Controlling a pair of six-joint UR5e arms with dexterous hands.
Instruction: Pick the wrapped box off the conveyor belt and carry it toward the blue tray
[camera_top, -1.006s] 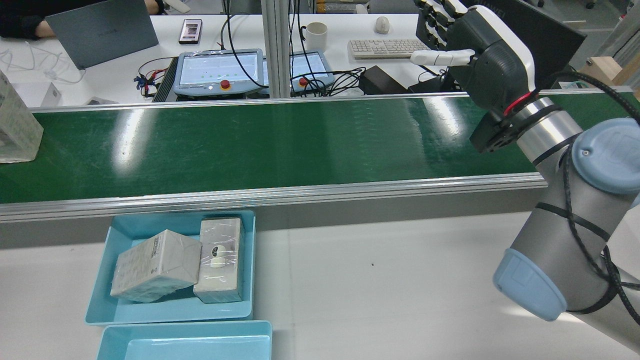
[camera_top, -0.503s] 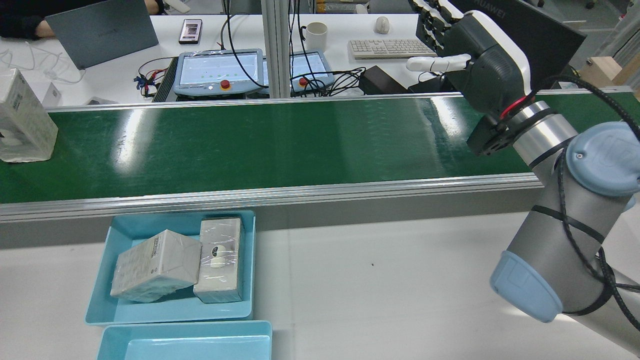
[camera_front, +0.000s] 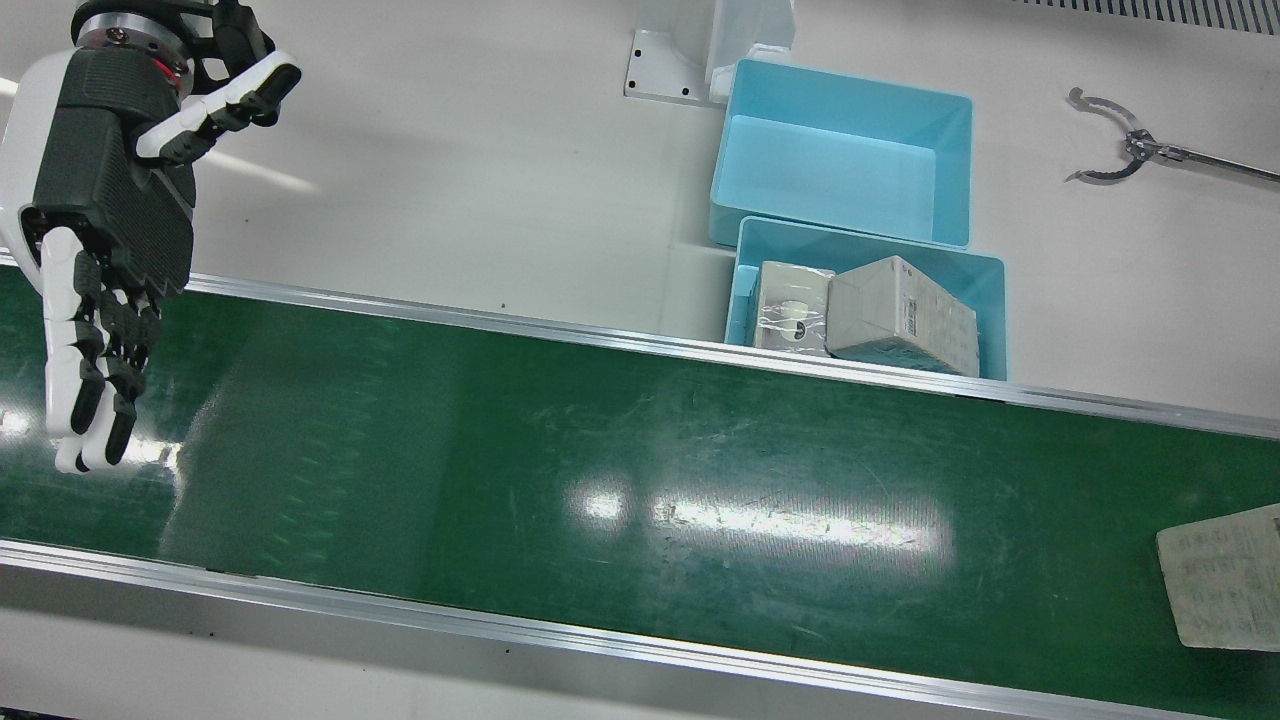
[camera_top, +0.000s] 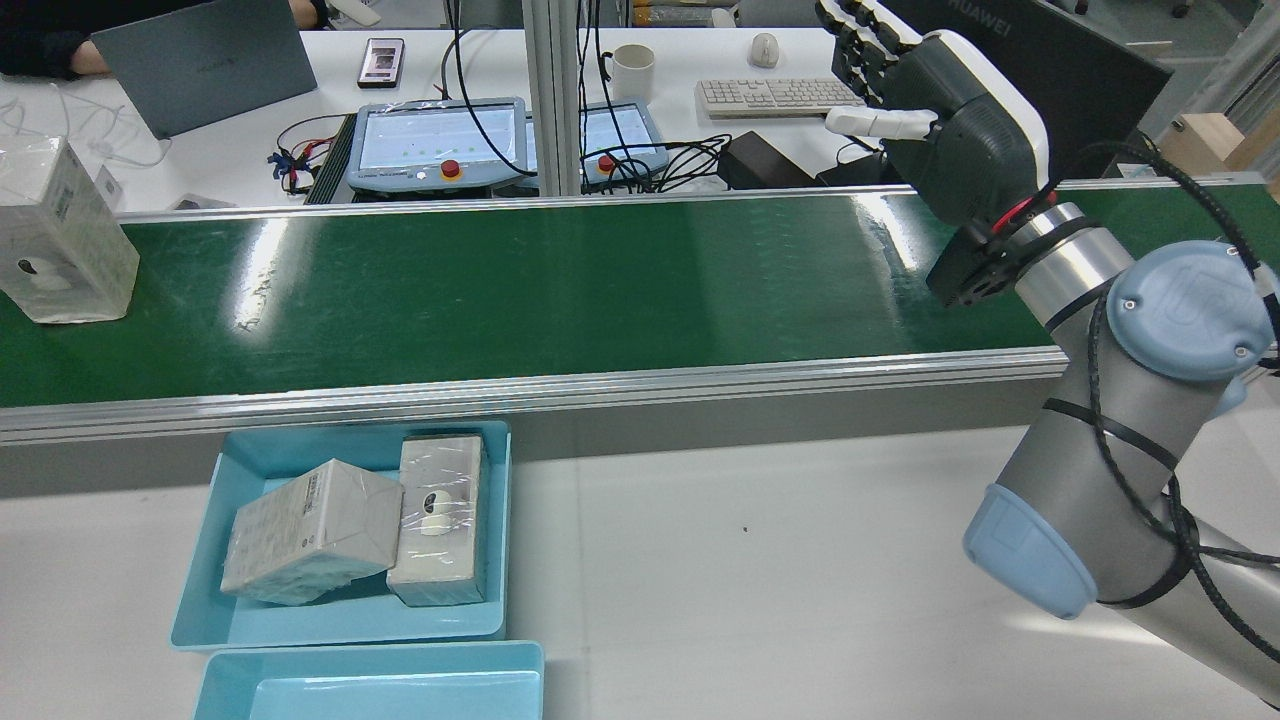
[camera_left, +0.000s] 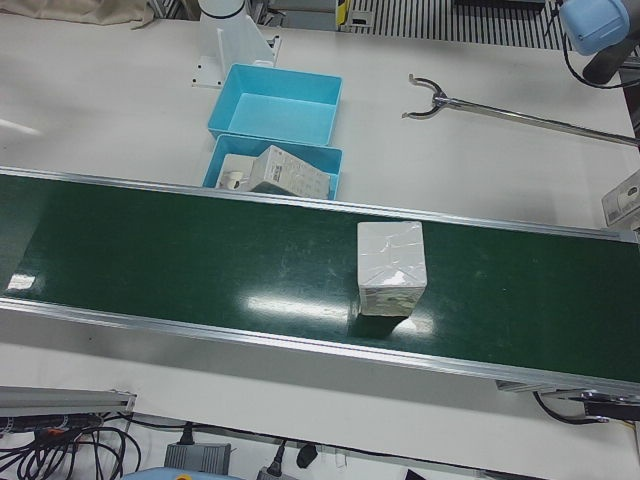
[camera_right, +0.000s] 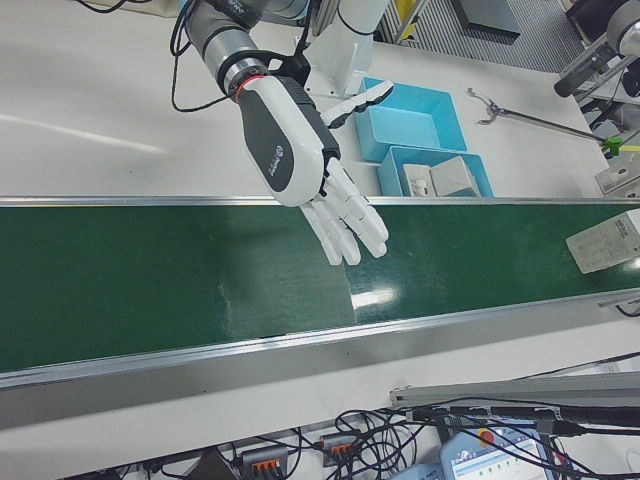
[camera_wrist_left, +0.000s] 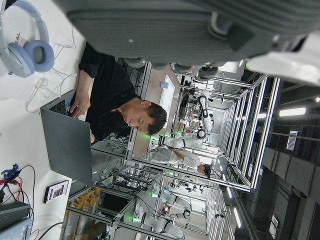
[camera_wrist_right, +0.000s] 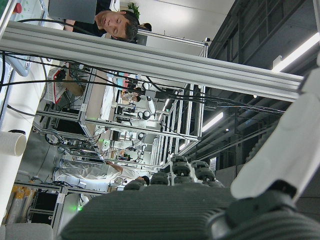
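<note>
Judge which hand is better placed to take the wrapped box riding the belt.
Probably the right. The right hand hangs open above the conveyor belt, palm turned toward the wrapped box at the belt's far end. The left hand appears only as a close blur in its own camera, and no fixed view shows it over the belt.

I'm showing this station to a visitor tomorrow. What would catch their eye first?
Probably the right hand, open with fingers spread, raised above one end of the green conveyor belt. Next, the wrapped box alone on the belt, and the blue tray beside it holding two boxes.
</note>
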